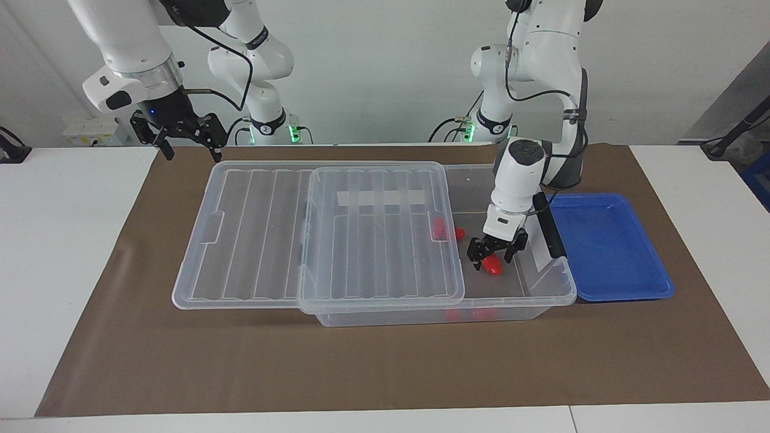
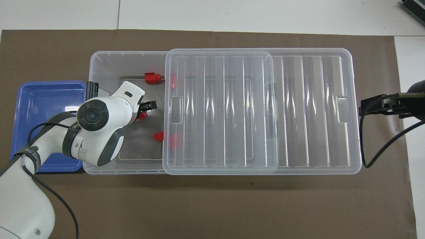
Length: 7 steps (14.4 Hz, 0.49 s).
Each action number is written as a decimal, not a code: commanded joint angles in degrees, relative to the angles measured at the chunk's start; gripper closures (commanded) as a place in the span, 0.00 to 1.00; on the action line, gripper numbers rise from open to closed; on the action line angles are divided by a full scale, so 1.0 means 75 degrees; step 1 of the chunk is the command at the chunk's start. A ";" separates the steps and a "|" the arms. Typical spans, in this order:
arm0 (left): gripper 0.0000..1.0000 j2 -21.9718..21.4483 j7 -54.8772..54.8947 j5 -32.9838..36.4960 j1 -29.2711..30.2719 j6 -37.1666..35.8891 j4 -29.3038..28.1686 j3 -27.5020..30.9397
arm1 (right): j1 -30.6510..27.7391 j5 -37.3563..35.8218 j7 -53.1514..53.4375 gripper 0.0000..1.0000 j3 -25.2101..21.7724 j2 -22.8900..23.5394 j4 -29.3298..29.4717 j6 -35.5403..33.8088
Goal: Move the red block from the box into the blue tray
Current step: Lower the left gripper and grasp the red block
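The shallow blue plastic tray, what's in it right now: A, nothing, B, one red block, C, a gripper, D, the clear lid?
A: the shallow blue plastic tray shows only bare blue floor, and the red blocks are all in the clear plastic bin.

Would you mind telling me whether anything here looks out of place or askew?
Only the lid: it sits slid sideways off the box, overhanging toward the right arm's end and leaving the end by the blue tray uncovered. Nothing looks spilled or damaged.
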 commanded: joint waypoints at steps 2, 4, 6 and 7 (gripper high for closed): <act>0.28 -0.0018 -0.0191 0.0230 0.0000 0.0262 -0.0154 0.0061 | -0.0012 0.0081 0.0071 0.00 -0.0024 0.0014 0.0026 -0.0095; 0.44 -0.0018 -0.0191 0.0230 0.0000 0.0227 -0.0154 0.0072 | -0.0012 0.0081 0.0071 0.00 -0.0024 0.0014 0.0026 -0.0095; 0.64 -0.0018 -0.0179 0.0346 0.0000 0.0180 -0.0131 0.0072 | -0.0012 0.0081 0.0071 0.00 -0.0024 0.0002 0.0026 -0.0095; 0.74 -0.0029 -0.0168 0.0417 0.0000 0.0157 -0.0130 0.0072 | -0.0012 0.0081 0.0071 0.00 -0.0024 0.0014 0.0026 -0.0095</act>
